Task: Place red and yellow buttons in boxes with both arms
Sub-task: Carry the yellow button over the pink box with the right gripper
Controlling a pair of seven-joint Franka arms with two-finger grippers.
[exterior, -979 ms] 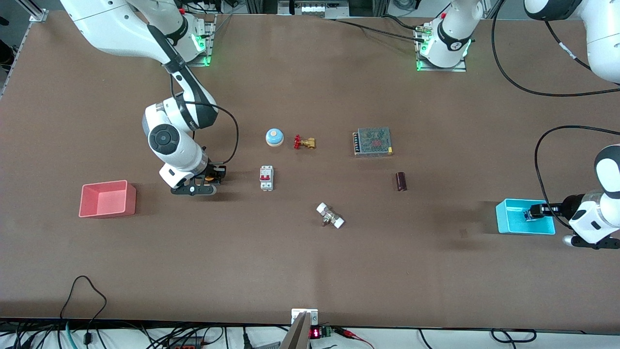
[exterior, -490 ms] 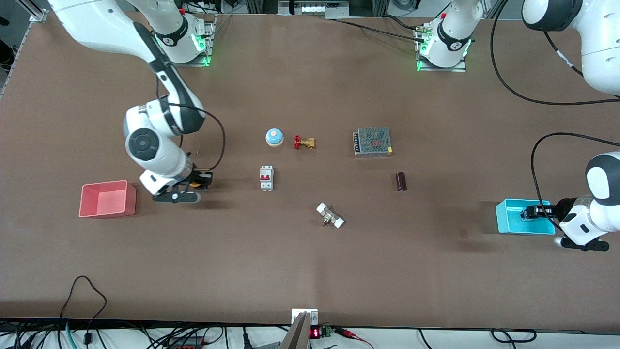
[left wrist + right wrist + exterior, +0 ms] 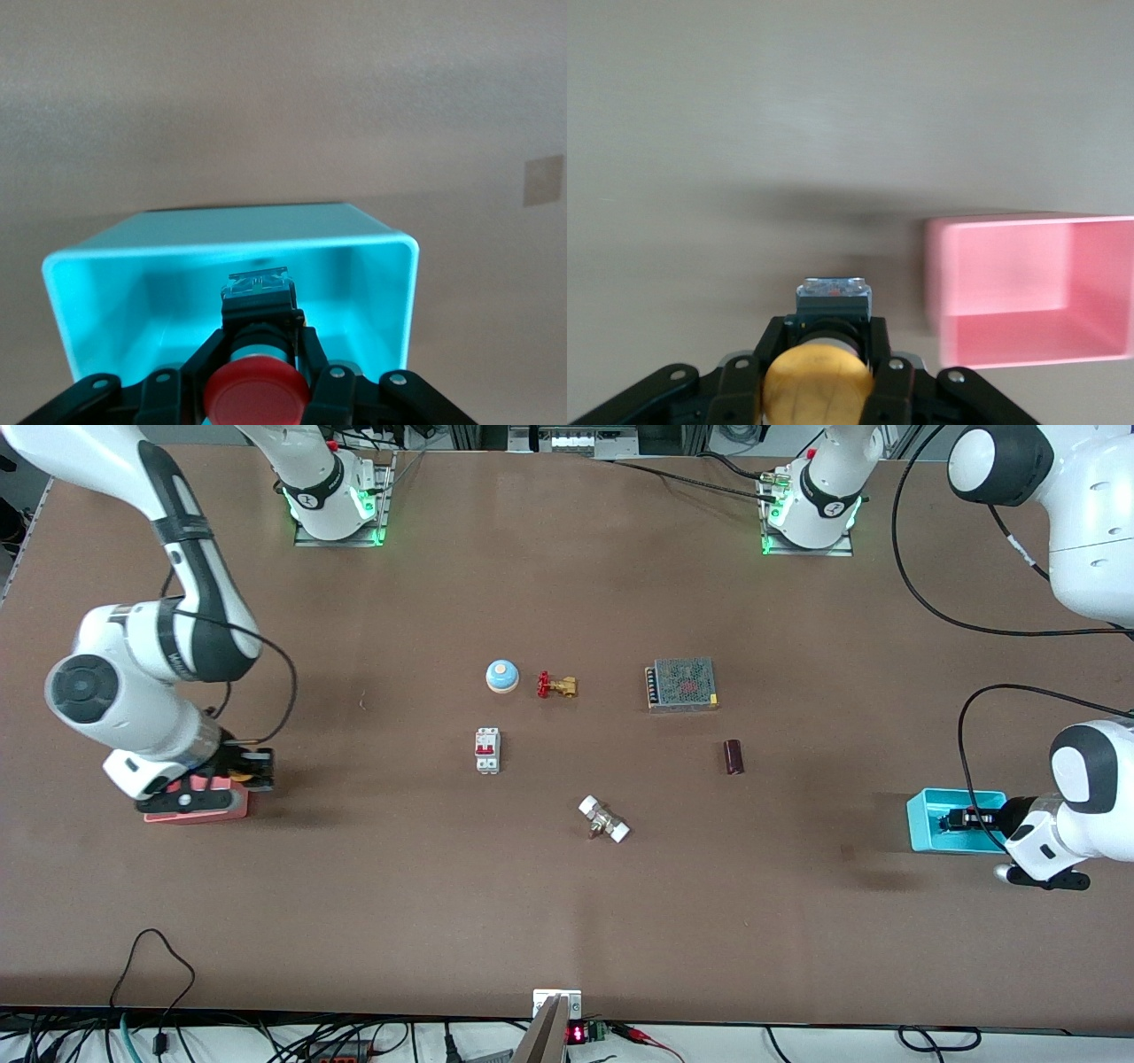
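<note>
My left gripper is shut on the red button and holds it over the inside of the cyan box. In the left wrist view the gripper points into the box. My right gripper is shut on the yellow button and hangs by the edge of the pink box, which the wrist mostly hides. In the right wrist view the yellow button sits between the fingers of the gripper, over bare table beside the pink box.
In the middle of the table lie a blue dome, a brass valve, a white circuit breaker, a mesh-topped metal unit, a dark cylinder and a white-ended fitting.
My right arm has carried the yellow button toward its end of the table, up to the pink box. My left gripper has moved a little farther in over the cyan box.
</note>
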